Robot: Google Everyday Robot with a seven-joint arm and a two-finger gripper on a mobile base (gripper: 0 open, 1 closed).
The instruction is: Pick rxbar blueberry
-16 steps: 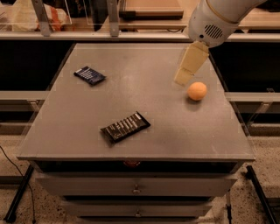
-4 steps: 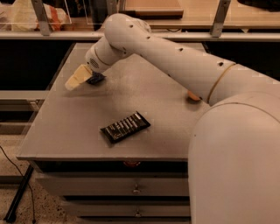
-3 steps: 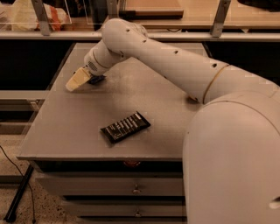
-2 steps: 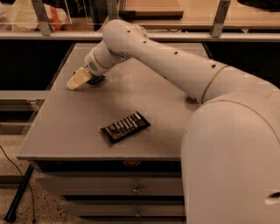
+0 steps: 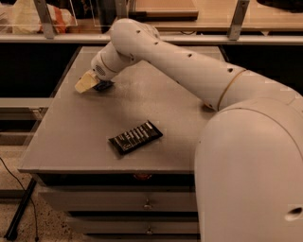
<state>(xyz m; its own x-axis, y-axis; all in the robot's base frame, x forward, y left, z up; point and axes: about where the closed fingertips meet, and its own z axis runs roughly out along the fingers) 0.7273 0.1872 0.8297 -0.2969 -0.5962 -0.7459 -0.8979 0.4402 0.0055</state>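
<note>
Grey surface (image 5: 90, 127), seen from its near edge, with drawers (image 5: 118, 202) below.

Arm (image 5: 189, 66): white and bulky, it enters from the right and reaches across to the far-left part of the surface. Its nearest segment fills the lower right of the view and is cut off by the frame. It hides the right edge and near-right corner of the surface.

Claw (image 5: 84, 84): shows only as one pale yellowish wedge, tilted down to the left, tip low over the surface close to the left edge. No gap can be made out in it. Cannot tell whether it is spread, pressed together or pinching anything.

Rxbar blueberry (image 5: 105, 85): only a small dark blue sliver shows, lying flat on the surface at the right side of the claw, under the wrist. The rest is covered by the claw. Print not readable. Contact between claw and bar cannot be confirmed; they overlap in view.

Black wrapper (image 5: 136, 137): longer bar with pale print lines, lying diagonally near the middle of the near edge, well apart from the claw and in full view.

Behind the far edge: a shelf rail (image 5: 71, 38) and uprights, dim. A pale bag (image 5: 28, 14) at the top left is cut off by the frame.
</note>
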